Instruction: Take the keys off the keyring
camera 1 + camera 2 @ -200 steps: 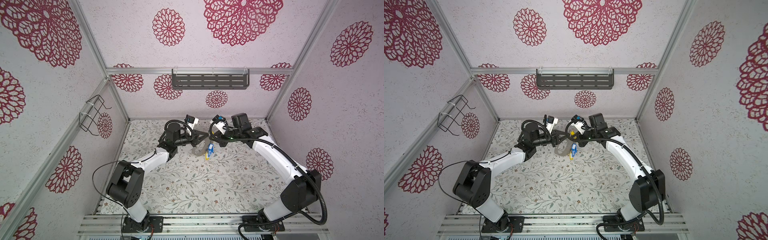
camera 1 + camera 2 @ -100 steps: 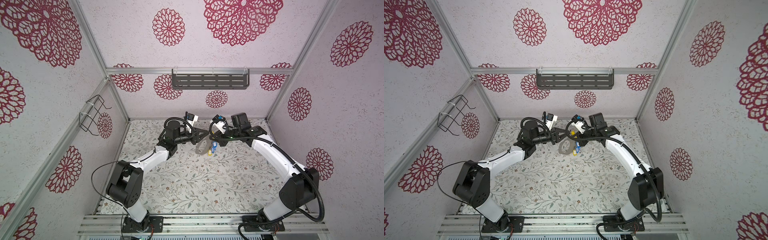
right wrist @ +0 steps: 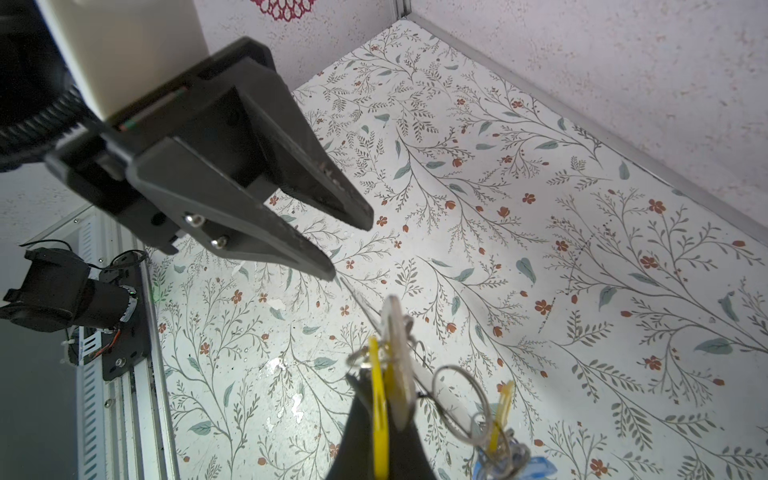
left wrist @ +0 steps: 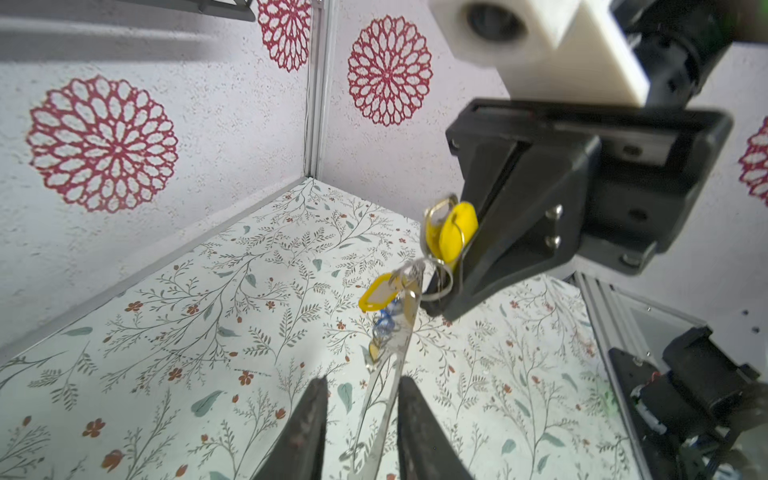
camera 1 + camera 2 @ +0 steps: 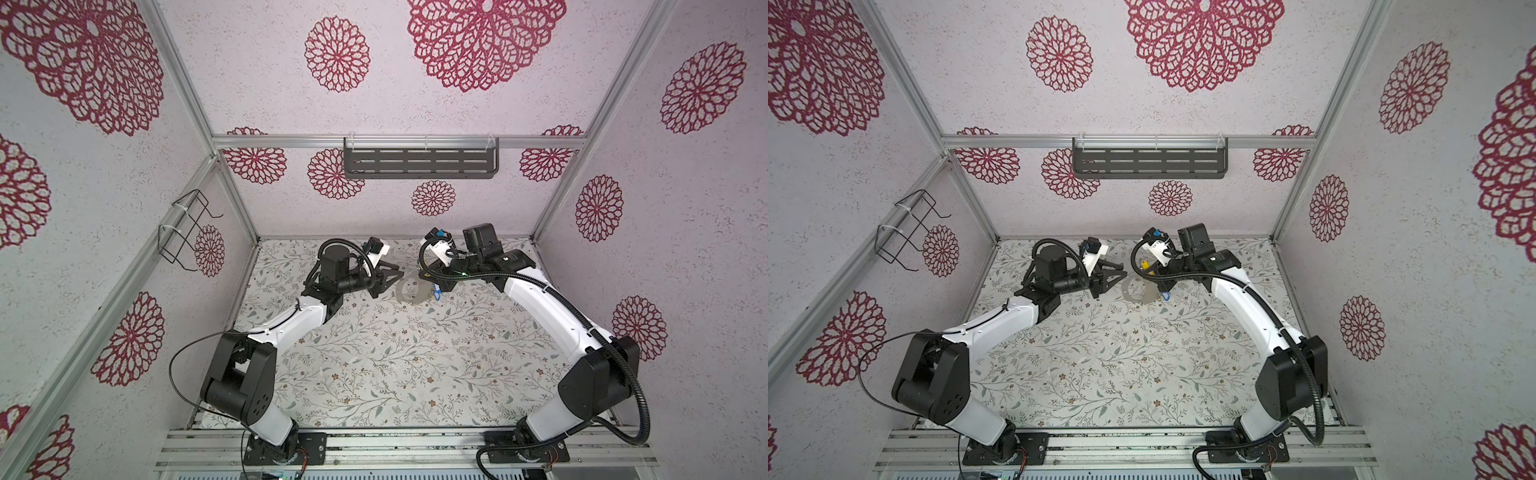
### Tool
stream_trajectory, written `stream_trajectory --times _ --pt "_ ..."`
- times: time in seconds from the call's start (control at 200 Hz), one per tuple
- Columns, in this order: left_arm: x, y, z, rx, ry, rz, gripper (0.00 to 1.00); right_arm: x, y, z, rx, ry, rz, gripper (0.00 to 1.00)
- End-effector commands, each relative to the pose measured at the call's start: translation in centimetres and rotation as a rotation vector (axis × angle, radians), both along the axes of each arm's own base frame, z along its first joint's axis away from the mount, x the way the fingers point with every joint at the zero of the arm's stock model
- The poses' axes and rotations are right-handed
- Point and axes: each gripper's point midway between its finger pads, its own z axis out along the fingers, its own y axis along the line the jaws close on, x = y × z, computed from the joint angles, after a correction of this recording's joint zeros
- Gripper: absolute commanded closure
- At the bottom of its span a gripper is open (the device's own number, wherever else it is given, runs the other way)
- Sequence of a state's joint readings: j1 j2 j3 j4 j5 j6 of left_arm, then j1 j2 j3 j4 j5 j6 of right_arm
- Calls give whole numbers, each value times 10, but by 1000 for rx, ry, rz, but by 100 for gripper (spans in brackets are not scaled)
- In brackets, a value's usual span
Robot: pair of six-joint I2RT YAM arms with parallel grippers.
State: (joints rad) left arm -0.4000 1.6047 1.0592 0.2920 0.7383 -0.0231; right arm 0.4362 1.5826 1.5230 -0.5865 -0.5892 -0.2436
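Note:
The grey keyring (image 5: 413, 301) (image 5: 1144, 300) hangs between both arms, well above the floral table. My right gripper (image 3: 380, 386) (image 5: 433, 286) is shut on a yellow key (image 3: 379, 411) (image 4: 455, 237) at the ring's upper end. Another yellow key (image 4: 376, 293) and a blue key (image 4: 384, 322) (image 3: 536, 465) dangle from small metal loops (image 3: 457, 403). My left gripper (image 4: 362, 382) (image 5: 390, 285) is open. The ring's lower band (image 4: 392, 365) runs between its fingers, with a gap on one side.
A dark slotted shelf (image 5: 419, 163) hangs on the back wall and a wire holder (image 5: 185, 232) on the left wall. The enclosure walls stand close behind both grippers. The aluminium base rail (image 5: 374, 444) runs along the front.
My left gripper has opened off the keyring's band and drawn back a little. The ring and keys, still held by the right gripper, have shifted slightly toward the back.

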Motion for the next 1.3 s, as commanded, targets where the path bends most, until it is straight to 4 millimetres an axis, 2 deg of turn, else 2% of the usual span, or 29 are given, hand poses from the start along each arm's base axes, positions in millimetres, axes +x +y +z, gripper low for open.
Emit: stream_trajectory --times 0.0,0.095,0.385,0.48,0.575,0.751,0.966,1.296 --pt "8 14 13 38 -145 -41 69 -4 5 24 50 -44 49 100" --pt "15 15 14 56 -173 -101 69 -8 7 21 53 -26 65 100" --pt "11 -25 -3 42 -150 -279 70 -15 11 20 67 -13 87 100" --pt "5 -37 3 12 -159 -301 69 -14 11 21 66 -17 84 100" --pt "-4 -44 18 -49 -175 -313 67 -14 11 23 66 -18 85 100" --pt "-18 -43 40 -147 -178 -342 68 -16 10 21 62 -10 83 100" --pt "-27 -43 39 -153 -148 -360 70 -17 10 19 62 -1 80 100" --pt "-29 -42 44 -169 -141 -369 61 -20 16 18 62 16 95 100"
